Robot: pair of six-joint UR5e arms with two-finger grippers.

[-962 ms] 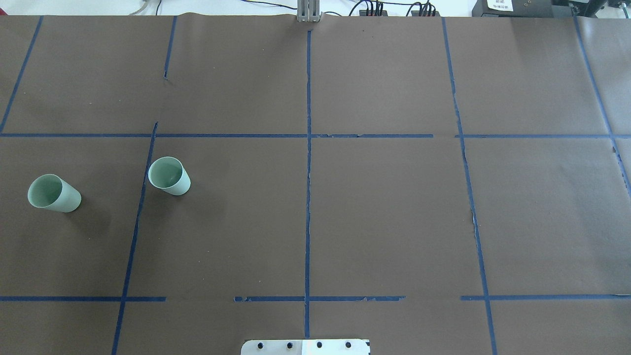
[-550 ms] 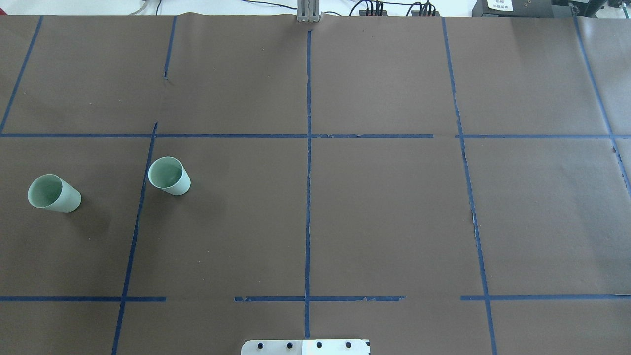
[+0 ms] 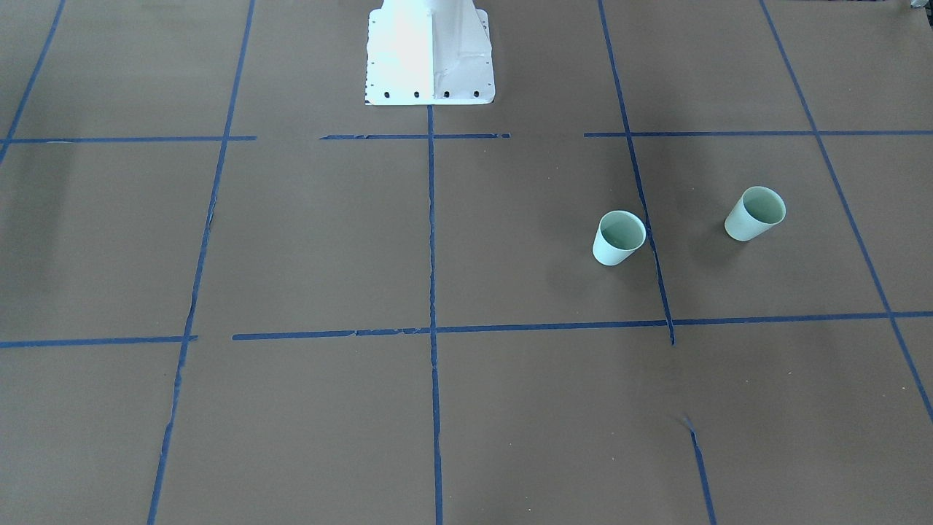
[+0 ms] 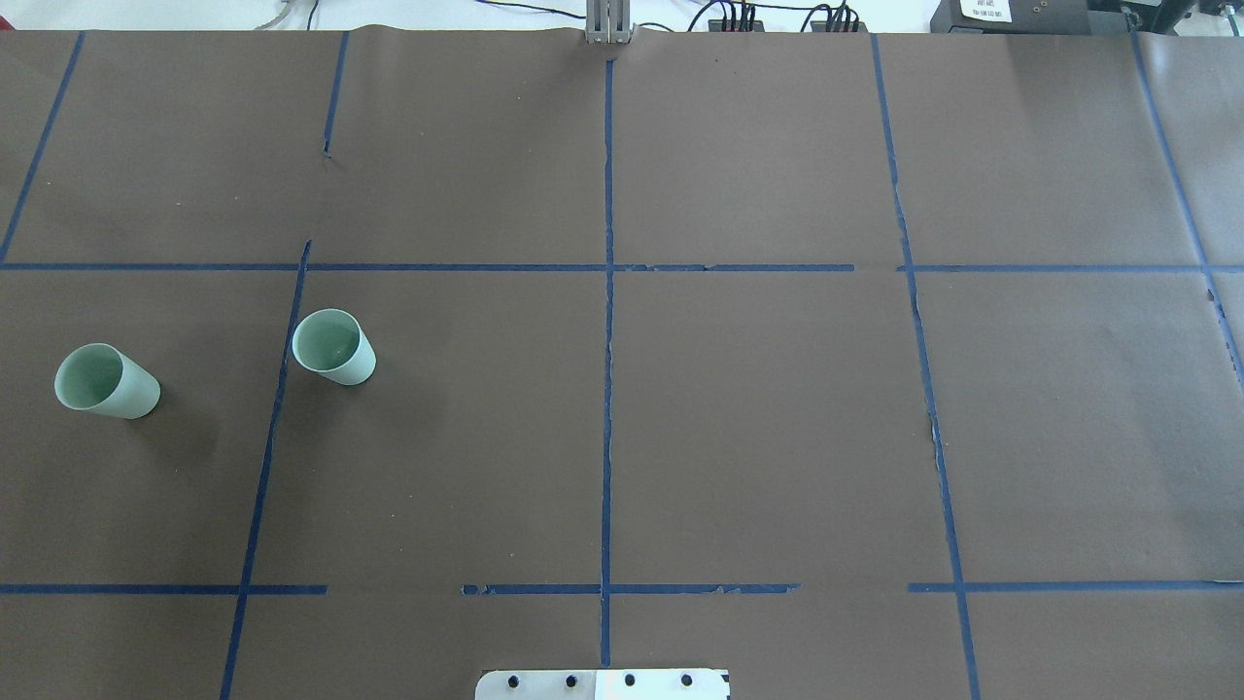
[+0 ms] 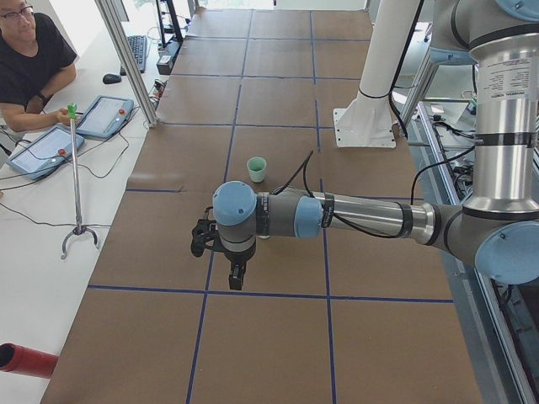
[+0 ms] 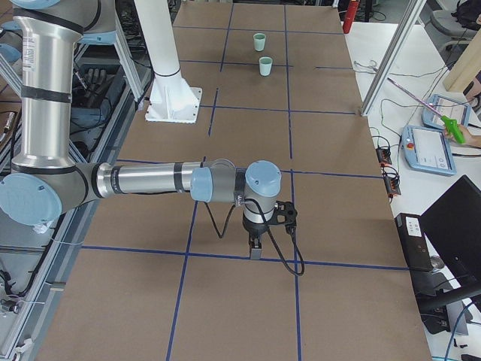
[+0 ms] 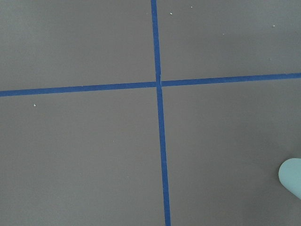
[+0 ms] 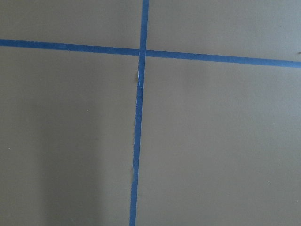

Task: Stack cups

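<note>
Nothing has shifted in the overhead view since the earlier frames: both cups stand where they stood, and no arm shows there. The left gripper (image 5: 236, 276) hangs pointing down over the table's left part, and whether its fingers are apart or together I cannot tell from the side view; the same goes for the right gripper (image 6: 257, 248), which hangs well apart from the cups, over the other half of the table (image 4: 777, 437). The left wrist camera catches a mint sliver at its lower right edge, so a cup lies just off to that side. The outer cup (image 4: 105, 381) and the inner cup (image 4: 333, 347) stand upright, mouths up, apart, with a tape line (image 4: 272, 428) between them. My judgement: the left arm is clearly nearer, so the first pick should be its job.
</note>
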